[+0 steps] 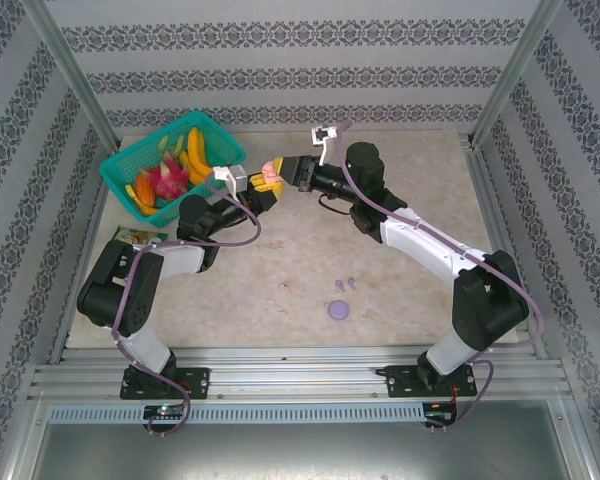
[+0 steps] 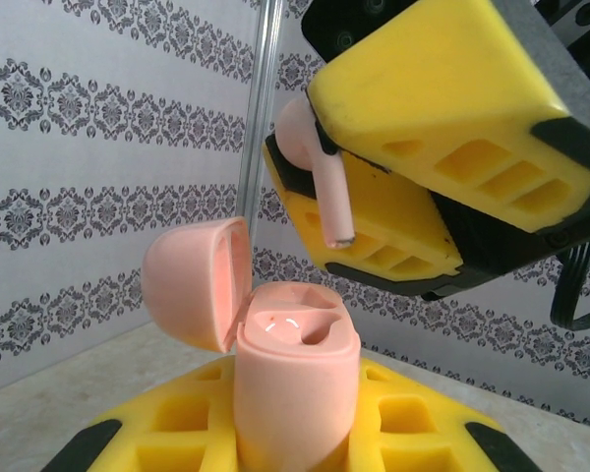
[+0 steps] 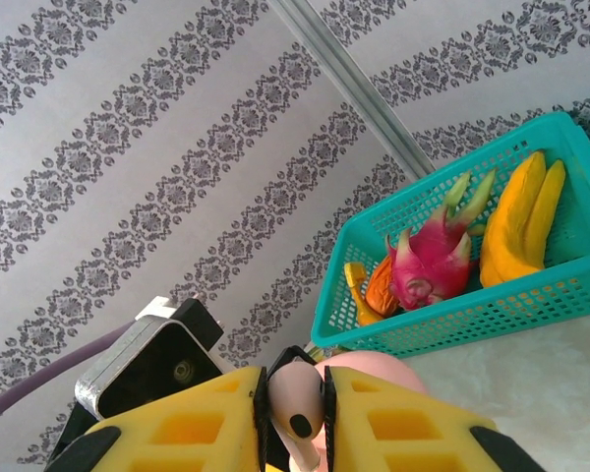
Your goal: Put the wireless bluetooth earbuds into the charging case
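While the left claw [image 2: 295, 447] pinches the open pink case [image 2: 295, 379] in the air just right of the basket, the right claw [image 3: 295, 423] pinches a pink earbud [image 2: 305, 138] just above it. Next the stem [image 2: 332, 202] must line up with a hole [image 2: 315, 329] and go straight down. The basket [image 3: 472, 310] holds fruit [image 3: 428, 265]; lilac buds [image 1: 346, 284] lie beside the lilac case [image 1: 338, 310].
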Robot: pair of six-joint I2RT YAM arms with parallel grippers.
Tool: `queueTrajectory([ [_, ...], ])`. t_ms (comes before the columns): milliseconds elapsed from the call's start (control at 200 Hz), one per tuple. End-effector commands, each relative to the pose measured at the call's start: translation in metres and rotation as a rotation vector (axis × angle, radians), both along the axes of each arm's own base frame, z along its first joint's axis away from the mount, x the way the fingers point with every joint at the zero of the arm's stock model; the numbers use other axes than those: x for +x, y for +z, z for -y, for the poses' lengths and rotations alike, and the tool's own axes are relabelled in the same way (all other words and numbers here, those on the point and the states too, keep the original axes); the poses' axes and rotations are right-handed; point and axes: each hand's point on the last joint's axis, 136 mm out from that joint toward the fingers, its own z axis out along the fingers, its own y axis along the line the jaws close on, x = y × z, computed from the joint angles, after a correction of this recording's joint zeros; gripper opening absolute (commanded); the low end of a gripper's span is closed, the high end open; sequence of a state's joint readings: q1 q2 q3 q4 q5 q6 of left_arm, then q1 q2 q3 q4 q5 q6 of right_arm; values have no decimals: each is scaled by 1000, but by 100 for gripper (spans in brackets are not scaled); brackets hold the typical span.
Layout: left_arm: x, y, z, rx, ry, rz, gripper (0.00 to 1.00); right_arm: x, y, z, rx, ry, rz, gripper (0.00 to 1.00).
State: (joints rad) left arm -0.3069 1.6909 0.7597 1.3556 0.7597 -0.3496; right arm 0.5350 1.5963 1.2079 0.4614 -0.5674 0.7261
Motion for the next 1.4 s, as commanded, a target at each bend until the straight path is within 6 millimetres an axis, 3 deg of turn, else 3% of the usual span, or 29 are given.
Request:
queueTrajectory([
  [0,-6,20,5,-26,-33,68,0,-4,13,-6,14,29,66,22],
  [984,-7,23,3,-28,-23,77,0,5,-19,11,-25,-23,7,21],
  [1394,-5,24,3,-29,-15,75,0,-2,-31,4,-79,49,1,20],
])
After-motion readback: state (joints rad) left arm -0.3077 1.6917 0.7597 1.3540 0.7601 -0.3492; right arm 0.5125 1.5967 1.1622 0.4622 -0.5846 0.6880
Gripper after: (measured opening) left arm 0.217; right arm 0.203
